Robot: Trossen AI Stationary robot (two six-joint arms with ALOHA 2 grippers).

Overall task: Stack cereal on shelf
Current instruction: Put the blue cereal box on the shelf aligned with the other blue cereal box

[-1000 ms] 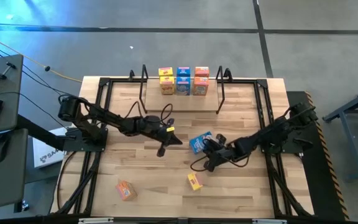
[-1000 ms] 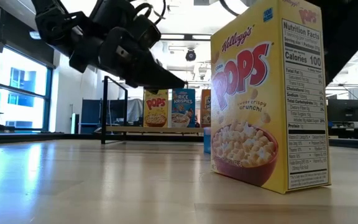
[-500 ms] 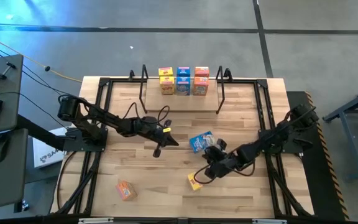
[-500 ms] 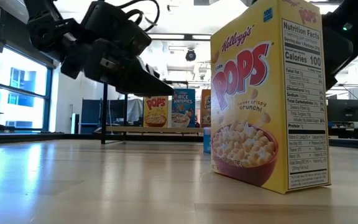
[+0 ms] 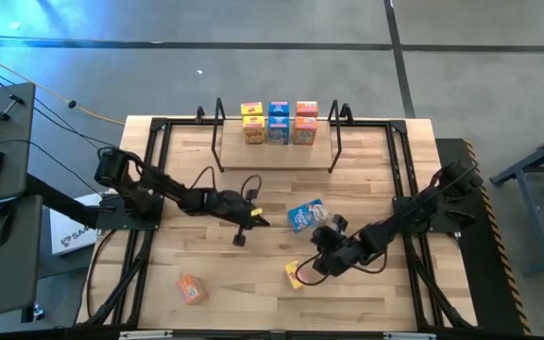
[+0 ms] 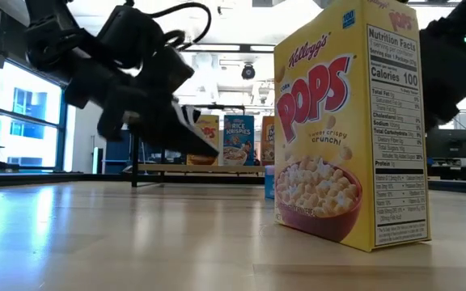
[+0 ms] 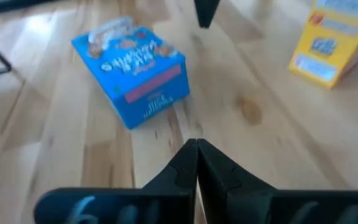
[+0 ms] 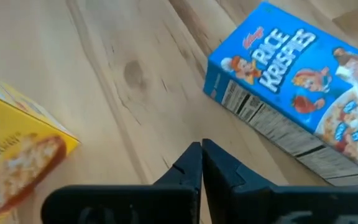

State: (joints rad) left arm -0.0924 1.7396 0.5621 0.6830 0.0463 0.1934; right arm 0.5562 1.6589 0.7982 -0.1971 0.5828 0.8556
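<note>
Several cereal boxes (image 5: pixel 278 123) stand stacked on the shelf (image 5: pixel 277 156) at the table's far edge. A blue box (image 5: pixel 305 214) lies flat at mid-table. A yellow box (image 5: pixel 296 275) stands upright nearer the front, large in the low view (image 6: pixel 350 121). An orange box (image 5: pixel 190 289) lies near the front left. My left gripper (image 5: pixel 264 223) hovers shut just left of the blue box (image 7: pixel 132 68). My right gripper (image 5: pixel 308 267) hangs shut between the blue box (image 8: pixel 297 93) and the yellow box (image 8: pixel 17 149), apart from both.
Black frame rails (image 5: pixel 149 189) run along the table's left and right sides. Upright wire loops (image 5: pixel 338 127) stand at both ends of the shelf. Bare wood lies between the shelf and the loose boxes.
My left gripper has sunk and tipped further down, drawing back a little toward the table's left and near edge. My right gripper has gone toward the near edge, away from the blue box and closer to the yellow one. Both have stayed shut. The boxes have not moved.
</note>
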